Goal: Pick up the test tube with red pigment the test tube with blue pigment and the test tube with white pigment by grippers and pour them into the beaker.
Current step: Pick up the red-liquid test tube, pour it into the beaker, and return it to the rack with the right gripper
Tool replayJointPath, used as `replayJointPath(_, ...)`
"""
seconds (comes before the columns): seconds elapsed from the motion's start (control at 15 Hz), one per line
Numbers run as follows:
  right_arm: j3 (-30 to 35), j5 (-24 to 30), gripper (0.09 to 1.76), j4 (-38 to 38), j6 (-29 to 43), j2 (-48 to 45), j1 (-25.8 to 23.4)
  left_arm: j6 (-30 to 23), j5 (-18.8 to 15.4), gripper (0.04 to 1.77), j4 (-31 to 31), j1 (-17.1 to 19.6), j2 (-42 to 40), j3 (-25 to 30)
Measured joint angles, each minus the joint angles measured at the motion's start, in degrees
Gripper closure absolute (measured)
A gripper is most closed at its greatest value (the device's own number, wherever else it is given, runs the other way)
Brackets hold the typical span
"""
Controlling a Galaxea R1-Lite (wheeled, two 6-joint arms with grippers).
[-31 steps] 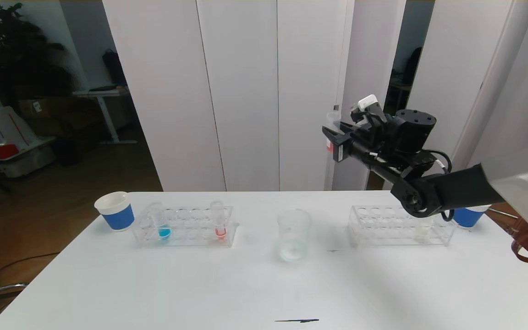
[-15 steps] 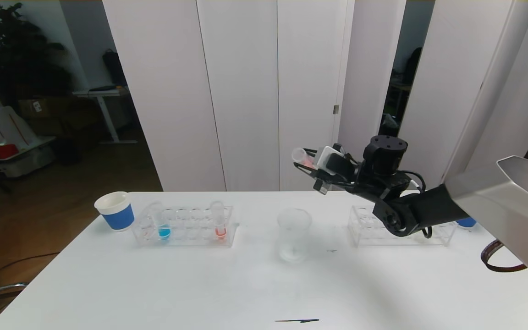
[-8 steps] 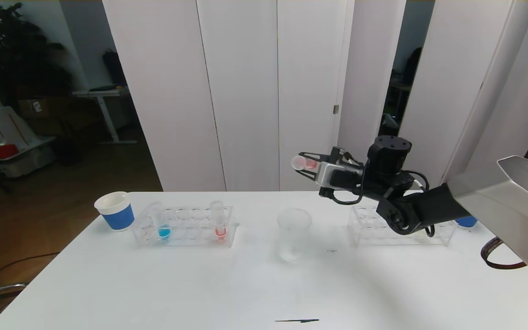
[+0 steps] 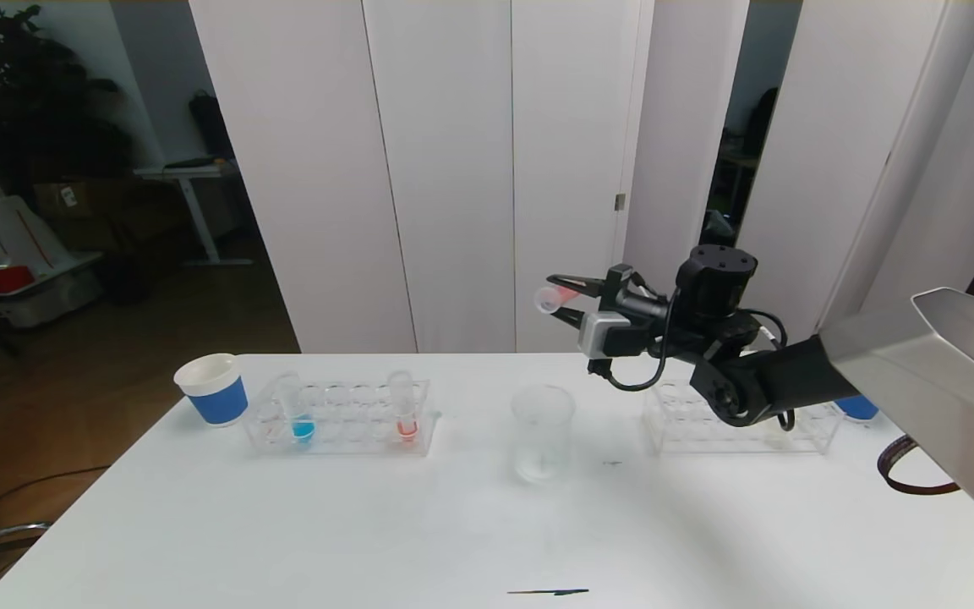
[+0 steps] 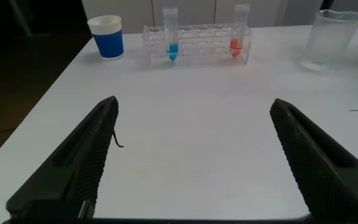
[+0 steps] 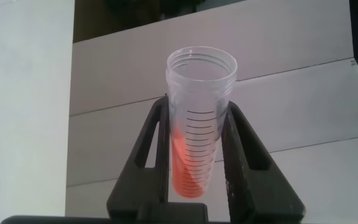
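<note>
White tabletop [image 4: 419, 541] before tall pale panels: right tool [image 4: 566, 298] clenched on a tube of orange-red liquid [image 4: 553, 298], tipped nearly level above the beaker [image 4: 543, 433].

Mouth of the held tube points toward the robot's left, and in the right wrist view the liquid [image 6: 190, 174] lies along its lower wall. Beaker stands mid-tabletop in open space, apart from a clear rack [image 4: 339, 417] on the left and another rack [image 4: 736, 419] on the right. Left rack holds the test tube with blue pigment [image 4: 294, 410] and a second red tube [image 4: 403, 406], both upright; a blue-banded cup [image 4: 213, 389] sits just beside it at the tabletop's left edge. Left tool [image 5: 191, 155] hovers released, low over the bare near side of the tabletop.
</note>
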Motion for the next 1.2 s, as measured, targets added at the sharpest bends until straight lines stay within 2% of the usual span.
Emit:
replayJointPath(0.6, -3.73, -0.37, 1.27, 0.26, -8.07, 2.41, 0.61, 0.00, -0.02, 0.06, 0.00, 0.00, 0.00, 0.00)
replayJointPath(0.93, -4.33, -0.23, 1.27, 0.02, -8.91, 3.39, 0.71, 0.00, -0.02, 0.06, 0.00, -0.02, 0.00, 0.00)
replayJointPath(1.2, -4.23, 3.39, 1.27, -0.77, -10.47, 3.77, 0.00, 0.00, 0.00, 0.06, 0.00, -0.02, 0.00, 0.00)
